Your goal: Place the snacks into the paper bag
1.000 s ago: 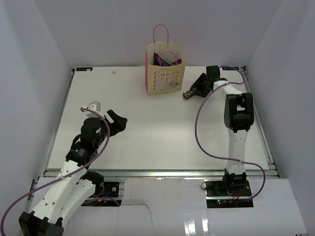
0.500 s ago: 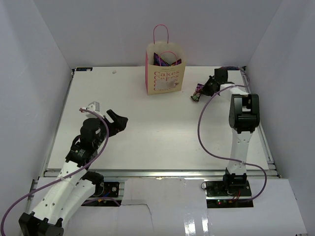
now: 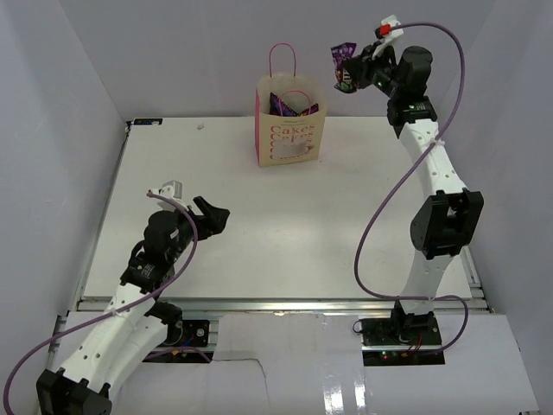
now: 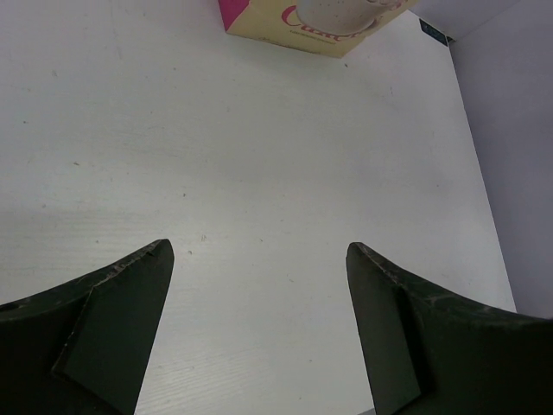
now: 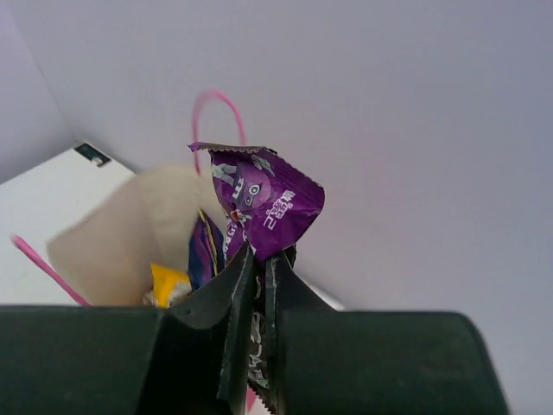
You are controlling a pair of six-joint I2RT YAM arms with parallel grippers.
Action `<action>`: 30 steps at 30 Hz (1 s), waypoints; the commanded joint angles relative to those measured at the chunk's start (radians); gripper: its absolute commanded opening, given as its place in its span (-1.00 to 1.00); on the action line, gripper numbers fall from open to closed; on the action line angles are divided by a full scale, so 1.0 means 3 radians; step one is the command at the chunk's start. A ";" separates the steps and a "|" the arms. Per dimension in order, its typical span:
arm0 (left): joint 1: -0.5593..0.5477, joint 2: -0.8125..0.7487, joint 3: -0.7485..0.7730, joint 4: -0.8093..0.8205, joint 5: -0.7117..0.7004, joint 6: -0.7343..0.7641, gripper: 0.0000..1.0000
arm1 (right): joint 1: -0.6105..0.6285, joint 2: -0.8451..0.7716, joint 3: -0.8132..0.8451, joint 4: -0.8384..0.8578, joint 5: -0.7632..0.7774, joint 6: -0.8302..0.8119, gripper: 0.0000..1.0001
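Sticking out past the fingertips of the tight-clamped right gripper [image 3: 356,71]: small purple candy packet [image 3: 344,66], pinched near its middle, long axis upright, across the fingers, raised high off the table [image 3: 259,225]. Below and leftward of that gripper, open mouth of the paper bag [image 3: 289,130], other snacks [image 3: 285,105] showing inside. Well apart, left gripper [image 3: 210,216] spread wide, empty, well above the table; right arm far nearer the bag.

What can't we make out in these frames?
Top external: contents of the paper bag, mostly hidden by its front wall; count unknowable.
Left wrist: bag cut off by the top edge, only its base shows.
Right wrist: lower part of the purple candy packet hidden by the right pincer; bag interior blurred.
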 commanded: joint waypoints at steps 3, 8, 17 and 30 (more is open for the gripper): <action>0.0013 -0.0160 -0.0057 0.0113 0.0053 0.0111 0.83 | 0.0339 0.0310 0.0511 0.0310 0.0034 -0.0498 -0.85; 0.0013 -0.0349 -0.0087 0.0062 0.0053 0.0080 0.83 | 0.0569 0.0607 0.0817 0.0531 0.0387 -0.0354 -0.85; 0.0013 -0.0483 -0.0021 -0.0045 0.0053 0.0111 0.84 | 0.0595 0.0588 0.0799 0.0281 0.0669 -0.0323 0.51; 0.0013 -0.0104 0.0362 -0.0081 0.0160 0.0469 0.91 | -0.0014 -0.1431 -0.1419 -0.1520 0.0617 -0.0758 0.80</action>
